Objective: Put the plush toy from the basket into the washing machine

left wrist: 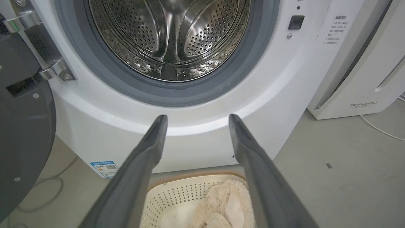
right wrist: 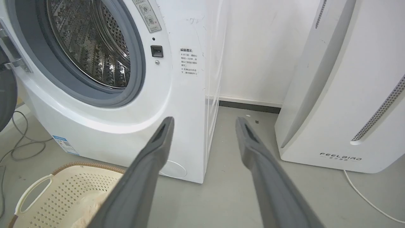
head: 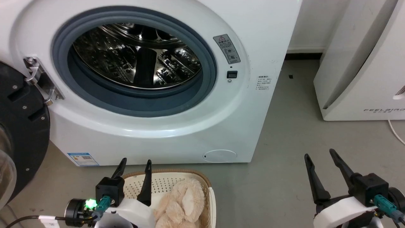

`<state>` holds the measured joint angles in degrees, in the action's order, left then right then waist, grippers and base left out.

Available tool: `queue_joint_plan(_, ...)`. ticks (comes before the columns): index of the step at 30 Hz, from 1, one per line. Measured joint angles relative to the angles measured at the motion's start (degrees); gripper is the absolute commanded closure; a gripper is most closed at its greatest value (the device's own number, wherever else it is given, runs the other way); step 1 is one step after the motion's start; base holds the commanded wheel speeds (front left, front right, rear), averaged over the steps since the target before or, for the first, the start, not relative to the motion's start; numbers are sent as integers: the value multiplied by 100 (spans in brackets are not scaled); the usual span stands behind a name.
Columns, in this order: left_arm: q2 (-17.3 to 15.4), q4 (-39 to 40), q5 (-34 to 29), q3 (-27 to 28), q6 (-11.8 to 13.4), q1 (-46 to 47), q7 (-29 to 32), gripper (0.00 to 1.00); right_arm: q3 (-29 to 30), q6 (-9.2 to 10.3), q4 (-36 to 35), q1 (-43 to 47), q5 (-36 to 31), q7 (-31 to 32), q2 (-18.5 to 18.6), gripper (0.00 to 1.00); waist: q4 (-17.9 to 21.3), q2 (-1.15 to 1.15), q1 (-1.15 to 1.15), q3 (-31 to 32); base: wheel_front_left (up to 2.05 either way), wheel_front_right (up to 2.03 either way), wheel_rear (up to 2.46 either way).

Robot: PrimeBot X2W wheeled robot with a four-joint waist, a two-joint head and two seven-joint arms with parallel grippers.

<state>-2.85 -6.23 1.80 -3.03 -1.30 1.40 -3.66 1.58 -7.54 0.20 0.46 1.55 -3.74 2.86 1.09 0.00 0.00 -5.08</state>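
The cream plush toy (head: 182, 202) lies in the oval perforated basket (head: 167, 180) on the floor before the washing machine (head: 190, 133); the toy (left wrist: 226, 205) also shows in the left wrist view inside the basket (left wrist: 177, 196). The machine's porthole is open, its steel drum (head: 136, 53) empty. My left gripper (head: 135, 164) is open above the basket's left part, fingers pointing at the washer, nothing between them. My right gripper (head: 320, 155) is open over bare floor to the right, holding nothing. The right wrist view shows the basket (right wrist: 63, 190) at lower left.
The black-framed washer door (head: 22, 133) stands swung open at the left. A white slanted FEELBIRD appliance (head: 364, 69) stands at the right with a white cable (head: 395, 131) on the grey floor. Cables (right wrist: 22, 148) lie left of the washer.
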Motion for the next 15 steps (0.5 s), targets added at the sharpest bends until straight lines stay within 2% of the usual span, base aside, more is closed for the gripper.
queue_joint_plan(15,-29,-839,93,-301,-140,583,-202,0,48,0,-47,-221,87,-193,0,0,149,0,1,-571,0,0,0)
